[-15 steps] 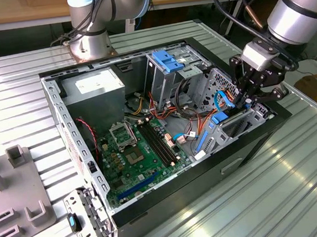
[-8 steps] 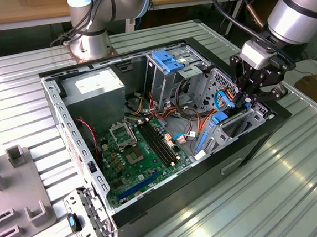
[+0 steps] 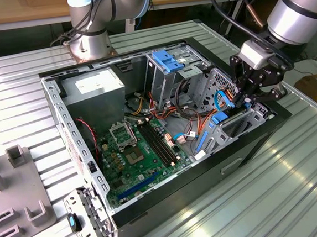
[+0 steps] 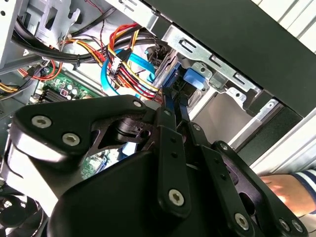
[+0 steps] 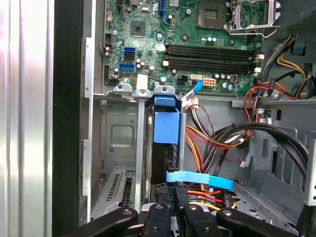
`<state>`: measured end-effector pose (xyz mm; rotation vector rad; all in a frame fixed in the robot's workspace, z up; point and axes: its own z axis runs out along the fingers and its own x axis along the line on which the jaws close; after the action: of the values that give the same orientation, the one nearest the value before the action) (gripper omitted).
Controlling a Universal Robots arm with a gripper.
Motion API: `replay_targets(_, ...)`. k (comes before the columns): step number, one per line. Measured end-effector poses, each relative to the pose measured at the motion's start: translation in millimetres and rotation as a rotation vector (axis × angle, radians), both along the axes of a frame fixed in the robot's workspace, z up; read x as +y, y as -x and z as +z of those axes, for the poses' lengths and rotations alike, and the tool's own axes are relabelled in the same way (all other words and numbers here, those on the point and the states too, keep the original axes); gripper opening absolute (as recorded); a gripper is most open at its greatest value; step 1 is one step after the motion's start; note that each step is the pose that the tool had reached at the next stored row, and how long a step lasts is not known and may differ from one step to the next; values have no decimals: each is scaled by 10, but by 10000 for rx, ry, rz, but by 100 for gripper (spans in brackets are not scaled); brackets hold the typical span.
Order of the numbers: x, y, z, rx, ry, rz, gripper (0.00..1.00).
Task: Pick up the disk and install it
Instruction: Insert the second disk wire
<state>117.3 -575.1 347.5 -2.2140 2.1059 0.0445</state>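
The disk stands on edge in the drive bay by the case's front wall, with its bright blue carrier frame toward the motherboard. In the exterior view, the disk lies low in the bay at the case's right end. My gripper reaches into the bay from above. Its black fingers are drawn close together on the disk's near edge. In the second wrist view, the gripper pinches the blue edge just below the disk's blue tab.
A blue flat cable and red, yellow and orange wire bundles crowd the bay beside the disk. The motherboard, power supply and ribbed light-blue bracket fill the case. A person's hand rests outside it.
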Motion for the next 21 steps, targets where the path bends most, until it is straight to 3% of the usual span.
replay_targets(21,-18,1,-95,0,1,-263,17)
